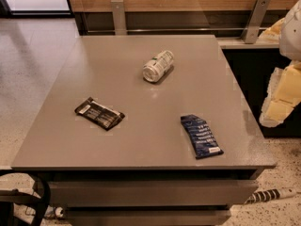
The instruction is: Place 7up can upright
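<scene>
The 7up can (158,66) lies on its side on the grey table (141,140), a little behind the table's middle. It is white-silver with green markings, and one silver end faces the front left. My gripper (278,102) hangs at the right edge of the view, off the table's right side. It is well clear of the can and to the can's right, with nothing seen in it.
A flat black packet (99,113) lies at the table's front left. A flat blue packet (201,135) lies at the front right. A wooden wall with metal brackets (118,16) runs behind the table. A dark counter (254,65) stands to the right.
</scene>
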`<state>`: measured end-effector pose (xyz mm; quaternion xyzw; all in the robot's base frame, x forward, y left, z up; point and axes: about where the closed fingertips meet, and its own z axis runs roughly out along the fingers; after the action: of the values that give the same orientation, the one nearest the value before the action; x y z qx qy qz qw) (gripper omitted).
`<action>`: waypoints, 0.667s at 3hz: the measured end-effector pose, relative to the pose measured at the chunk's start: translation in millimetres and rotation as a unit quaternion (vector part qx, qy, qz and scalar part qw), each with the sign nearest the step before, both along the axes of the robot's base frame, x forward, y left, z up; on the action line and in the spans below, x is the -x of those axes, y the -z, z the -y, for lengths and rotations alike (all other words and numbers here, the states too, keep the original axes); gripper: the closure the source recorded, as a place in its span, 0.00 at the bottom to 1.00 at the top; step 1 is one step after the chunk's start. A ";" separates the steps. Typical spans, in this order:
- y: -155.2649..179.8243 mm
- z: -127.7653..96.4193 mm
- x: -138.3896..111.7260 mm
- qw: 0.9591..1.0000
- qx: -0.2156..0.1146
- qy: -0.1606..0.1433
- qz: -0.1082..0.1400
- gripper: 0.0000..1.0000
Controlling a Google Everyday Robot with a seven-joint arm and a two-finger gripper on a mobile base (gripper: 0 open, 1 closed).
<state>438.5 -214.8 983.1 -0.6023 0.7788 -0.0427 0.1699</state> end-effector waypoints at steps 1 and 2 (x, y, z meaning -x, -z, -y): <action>-0.1 0.0 0.0 1.000 0.000 0.000 0.000 0.00; -6.8 5.2 -15.9 1.000 -0.023 0.016 -0.002 0.00</action>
<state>454.4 -220.0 989.9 -0.5854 0.7898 -0.0259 0.1814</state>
